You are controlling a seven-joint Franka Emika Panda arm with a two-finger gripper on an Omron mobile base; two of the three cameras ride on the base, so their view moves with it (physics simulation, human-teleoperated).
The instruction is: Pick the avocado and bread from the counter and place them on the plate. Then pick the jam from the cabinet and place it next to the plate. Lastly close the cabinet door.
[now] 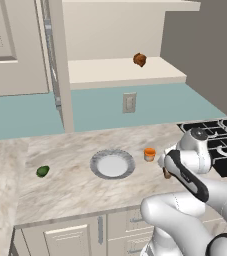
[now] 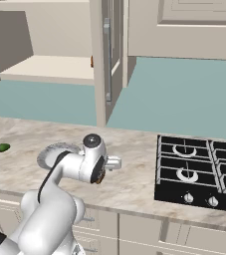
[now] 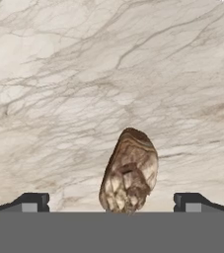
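The bread (image 3: 129, 170), a tan-brown chunk, lies on the marble counter (image 3: 59, 74) directly under my hand. My gripper (image 3: 112, 202) is open, one fingertip wide on each side of the bread and neither touching it. From the left base, the bread (image 1: 167, 173) peeks out beside my wrist. The plate (image 1: 112, 164) sits to its left with nothing on it. The dark green avocado (image 1: 43, 171) lies further left. An orange tub stands on the counter just right of the plate. Above, the cabinet (image 1: 120, 70) is open, its door (image 2: 107, 60) swung out.
A dark brown-orange lump (image 1: 139, 59) rests on the cabinet shelf. A black gas hob (image 2: 199, 169) lies to the right of my hand. A wall socket (image 1: 129, 102) sits on the blue backsplash. Drawer units run below the counter edge.
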